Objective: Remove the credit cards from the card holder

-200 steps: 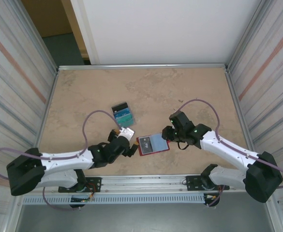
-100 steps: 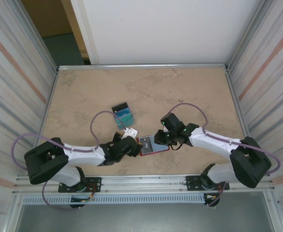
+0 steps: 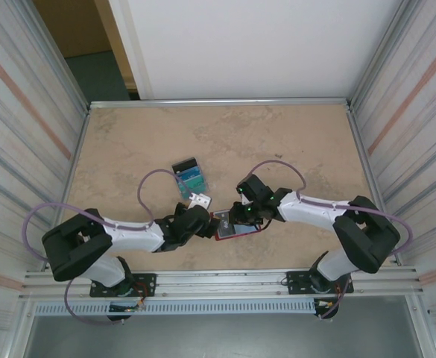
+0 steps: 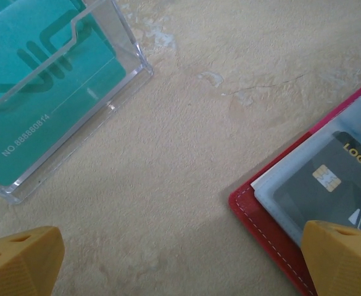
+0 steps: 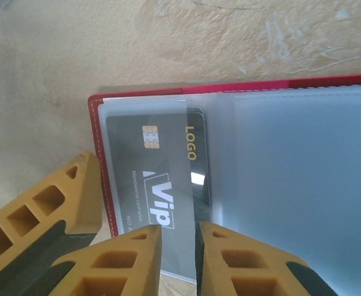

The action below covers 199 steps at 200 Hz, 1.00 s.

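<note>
The card holder (image 3: 236, 224) lies open on the table, dark red with pale blue-grey sleeves (image 5: 291, 172). A dark grey credit card (image 5: 158, 179) with a gold chip and "VIP" lettering sits in its left sleeve. My right gripper (image 5: 179, 253) hovers over the card's near edge, its jaws a narrow gap apart with the card showing between them; contact is unclear. My left gripper (image 4: 183, 265) stands wide open at the holder's left corner (image 4: 273, 228). One of its fingers (image 4: 347, 259) overlaps the red rim, and the other is over bare table.
A clear plastic stand (image 4: 50, 92) holding teal cards sits on the table just beyond the left gripper, also in the top view (image 3: 188, 177). Metal rails and corrugated walls border the table. Open tabletop stretches behind both arms.
The right gripper has moved left onto the open holder and its jaws have narrowed. The left arm has slid right, up to the holder's left edge, staying open.
</note>
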### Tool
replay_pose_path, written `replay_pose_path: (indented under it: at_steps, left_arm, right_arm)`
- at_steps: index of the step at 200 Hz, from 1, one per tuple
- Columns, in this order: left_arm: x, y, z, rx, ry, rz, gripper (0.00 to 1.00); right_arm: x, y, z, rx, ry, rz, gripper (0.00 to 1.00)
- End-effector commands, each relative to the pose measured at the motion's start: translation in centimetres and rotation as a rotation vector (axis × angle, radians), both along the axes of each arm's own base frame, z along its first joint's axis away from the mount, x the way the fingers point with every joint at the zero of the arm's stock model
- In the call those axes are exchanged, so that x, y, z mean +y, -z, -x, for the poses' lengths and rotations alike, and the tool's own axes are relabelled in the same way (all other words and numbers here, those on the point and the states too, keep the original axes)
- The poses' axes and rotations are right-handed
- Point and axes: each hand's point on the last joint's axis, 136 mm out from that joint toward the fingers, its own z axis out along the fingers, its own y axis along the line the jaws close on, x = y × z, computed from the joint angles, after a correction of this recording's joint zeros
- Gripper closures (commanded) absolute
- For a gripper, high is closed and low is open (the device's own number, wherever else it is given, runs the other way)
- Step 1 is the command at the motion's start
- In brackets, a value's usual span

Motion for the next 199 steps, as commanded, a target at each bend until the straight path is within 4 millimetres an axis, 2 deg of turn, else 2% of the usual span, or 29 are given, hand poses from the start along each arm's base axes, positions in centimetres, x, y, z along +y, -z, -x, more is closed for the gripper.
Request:
replay_pose_path:
  at_steps: [1,48,83,199]
  left_arm:
    - [-0.4,0.0,-0.2,0.012,0.001,-0.008,0.01]
    - [-0.5,0.9,-0.2,0.039,0.019,-0.073,0.01]
    - [0.2,1.3,-0.1,0.051,0.008,-0.121,0.01]
    - [0.8,1.5,-0.1,0.053,0.000,-0.155,0.01]
  right_arm:
    - [0.8,-0.1,0.0,0.035,0.007,-0.015,0.79]
    - [0.1,1.5,0.2,0.110,0.051,-0.007,0.80]
    - [-0.4,2.2,0.5,0.136,0.070,-0.007,0.81]
    - [-1.6,2.0,0.5,0.129,0.109,-0.019,0.83]
